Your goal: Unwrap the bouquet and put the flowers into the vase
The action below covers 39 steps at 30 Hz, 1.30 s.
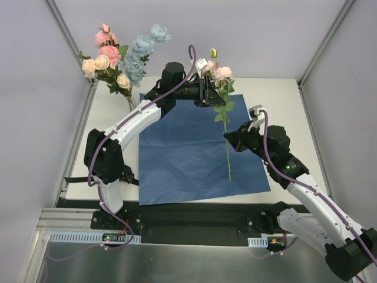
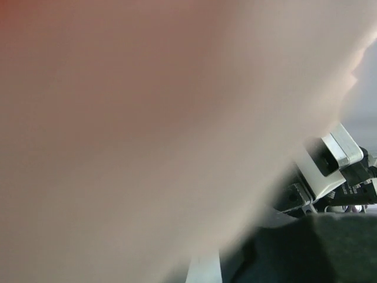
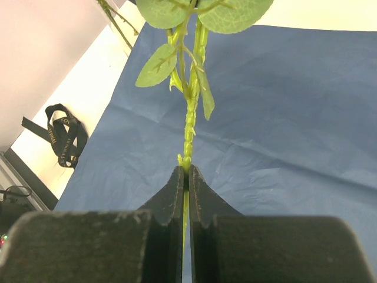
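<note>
A flower spray with pink roses (image 1: 221, 73) and a long green stem (image 1: 228, 159) stands over the unfolded blue paper (image 1: 188, 159). My right gripper (image 1: 228, 137) is shut on the stem (image 3: 189, 118), which is pinched between the fingertips of that gripper (image 3: 187, 174). My left gripper (image 1: 210, 91) is at the leafy top of the spray, right under the roses. A blurred pink bloom (image 2: 147, 118) covers most of the left wrist view and hides one of its fingers. More flowers (image 1: 121, 56), pink, cream and light blue, stand upright at the back left. The clear vase under them is too faint to make out.
A black ribbon (image 3: 65, 134) lies loose on the white table (image 1: 283, 100) beside the paper's left edge. Grey walls and metal frame posts (image 1: 73, 41) close in the back and sides. The right arm's wrist (image 2: 333, 156) shows at the right of the left wrist view.
</note>
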### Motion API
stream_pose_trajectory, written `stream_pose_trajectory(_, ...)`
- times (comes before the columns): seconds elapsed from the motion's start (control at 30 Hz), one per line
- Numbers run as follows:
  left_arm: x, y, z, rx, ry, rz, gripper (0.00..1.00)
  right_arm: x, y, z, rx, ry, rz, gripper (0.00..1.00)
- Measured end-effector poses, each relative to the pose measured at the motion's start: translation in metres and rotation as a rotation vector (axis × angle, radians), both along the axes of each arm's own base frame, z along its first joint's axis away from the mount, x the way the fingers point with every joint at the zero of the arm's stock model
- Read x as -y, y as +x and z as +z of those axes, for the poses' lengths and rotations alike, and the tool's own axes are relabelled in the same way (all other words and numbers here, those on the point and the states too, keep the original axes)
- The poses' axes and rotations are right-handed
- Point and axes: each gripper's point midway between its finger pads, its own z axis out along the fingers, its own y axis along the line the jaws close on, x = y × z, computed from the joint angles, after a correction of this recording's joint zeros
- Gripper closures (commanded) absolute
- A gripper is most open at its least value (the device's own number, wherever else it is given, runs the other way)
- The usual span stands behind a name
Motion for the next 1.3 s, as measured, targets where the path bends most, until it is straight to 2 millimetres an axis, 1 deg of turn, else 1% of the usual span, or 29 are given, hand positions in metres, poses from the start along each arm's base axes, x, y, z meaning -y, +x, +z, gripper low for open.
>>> stream_pose_trajectory(0.07, 0.001, 0.0, 0.0, 0.004, -0.001, -0.001, 0.79, -0.001, -0.002, -0.001, -0.002, 0.001, 0.011, 0.99)
stream_pose_trajectory(0.1, 0.001, 0.0, 0.0, 0.007, -0.002, 0.0, 0.91, -0.001, -0.003, -0.001, -0.003, 0.001, 0.016, 0.99)
stream_pose_trajectory(0.13, 0.001, 0.001, 0.001, 0.012, -0.003, 0.0, 0.97, -0.002, -0.004, -0.002, -0.004, 0.0, 0.022, 0.99)
stream_pose_trajectory(0.17, 0.002, 0.001, 0.001, 0.026, -0.004, 0.0, 1.0, -0.003, -0.005, -0.003, -0.006, -0.002, 0.03, 0.92)
stream_pose_trajectory(0.2, 0.001, 0.001, 0.002, 0.029, -0.003, 0.0, 1.0, -0.003, -0.005, -0.003, -0.007, -0.004, 0.034, 0.71)
stream_pose_trajectory(0.23, 0.001, 0.001, 0.001, 0.04, 0.001, 0.0, 1.0, -0.003, -0.006, -0.004, -0.01, -0.007, 0.035, 0.61)
stream_pose_trajectory(0.3, -0.002, 0.002, 0.002, 0.086, 0.021, 0.016, 1.0, -0.002, -0.005, -0.008, -0.022, -0.022, 0.03, 0.44)
stream_pose_trajectory(0.33, -0.004, 0.003, 0.004, 0.119, 0.034, 0.032, 1.0, 0.0, -0.005, -0.01, -0.029, -0.037, 0.024, 0.4)
stream_pose_trajectory(0.37, -0.008, 0.002, 0.008, 0.161, 0.049, 0.048, 1.0, 0.002, -0.004, -0.013, -0.035, -0.052, 0.015, 0.34)
stream_pose_trajectory(0.4, -0.014, 0.001, 0.013, 0.208, 0.064, 0.069, 1.0, 0.004, -0.003, -0.015, -0.04, -0.066, 0.003, 0.32)
stream_pose_trajectory(0.5, -0.041, -0.009, 0.036, 0.382, 0.111, 0.148, 1.0, 0.01, -0.001, -0.02, -0.046, -0.093, -0.022, 0.28)
stream_pose_trajectory(0.53, -0.054, -0.017, 0.047, 0.454, 0.127, 0.176, 1.0, 0.012, 0.0, -0.022, -0.05, -0.102, -0.034, 0.28)
stream_pose_trajectory(0.63, -0.099, -0.037, 0.092, 0.697, 0.169, 0.31, 1.0, 0.018, 0.002, -0.027, -0.066, -0.119, -0.06, 0.27)
stream_pose_trajectory(0.67, -0.117, -0.041, 0.111, 0.779, 0.187, 0.379, 1.0, 0.019, 0.004, -0.028, -0.072, -0.123, -0.067, 0.27)
stream_pose_trajectory(0.7, -0.131, -0.043, 0.125, 0.838, 0.203, 0.441, 1.0, 0.02, 0.005, -0.03, -0.078, -0.127, -0.07, 0.27)
stream_pose_trajectory(0.77, -0.17, -0.04, 0.156, 0.95, 0.268, 0.618, 1.0, 0.021, 0.009, -0.033, -0.094, -0.136, -0.08, 0.27)
stream_pose_trajectory(0.83, -0.213, -0.03, 0.184, 1.003, 0.338, 0.814, 1.0, 0.02, 0.013, -0.036, -0.108, -0.144, -0.083, 0.27)
stream_pose_trajectory(0.87, -0.229, -0.024, 0.192, 1.007, 0.365, 0.888, 1.0, 0.02, 0.014, -0.037, -0.113, -0.147, -0.084, 0.27)
stream_pose_trajectory(0.9, -0.249, -0.017, 0.198, 1.002, 0.402, 0.974, 1.0, 0.02, 0.015, -0.039, -0.118, -0.15, -0.085, 0.27)
stream_pose_trajectory(0.93, -0.266, -0.009, 0.199, 0.991, 0.438, 1.044, 1.0, 0.019, 0.016, -0.039, -0.122, -0.151, -0.085, 0.27)
stream_pose_trajectory(1.0, -0.292, 0.004, 0.196, 0.96, 0.506, 1.15, 1.0, 0.018, 0.018, -0.039, -0.131, -0.147, -0.085, 0.27)
stream_pose_trajectory(1.07, -0.305, 0.018, 0.187, 0.943, 0.573, 1.19, 1.0, 0.017, 0.018, -0.039, -0.134, -0.142, -0.087, 0.27)
stream_pose_trajectory(1.17, -0.306, 0.034, 0.172, 0.947, 0.647, 1.168, 1.0, 0.017, 0.018, -0.039, -0.138, -0.137, -0.09, 0.26)
stream_pose_trajectory(1.3, -0.294, 0.045, 0.16, 0.987, 0.691, 1.084, 1.0, 0.018, 0.017, -0.036, -0.135, -0.129, -0.092, 0.26)
